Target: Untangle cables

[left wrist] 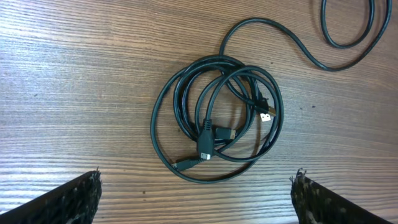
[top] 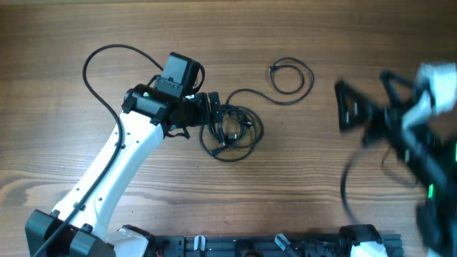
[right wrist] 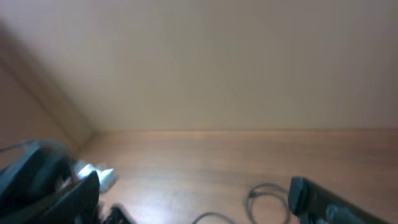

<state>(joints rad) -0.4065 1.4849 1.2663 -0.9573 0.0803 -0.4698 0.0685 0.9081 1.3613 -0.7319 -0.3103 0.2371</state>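
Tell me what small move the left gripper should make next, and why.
Probably lower the open left gripper onto the tangled bundle of thin black cables and close on one outer loop. It hovers over the bundle holding nothing, and the loops lie flat on the brown wooden table.

This looks to me like a robotics lab bench, not a home: a plain wood-grain table point(left wrist: 74, 74) under my left gripper point(left wrist: 196, 177), a bare beige wall point(right wrist: 217, 62) ahead of my right gripper point(right wrist: 194, 183), and behind both grippers a black rail point(top: 235, 246) along the table edge between the arm bases point(top: 53, 232).
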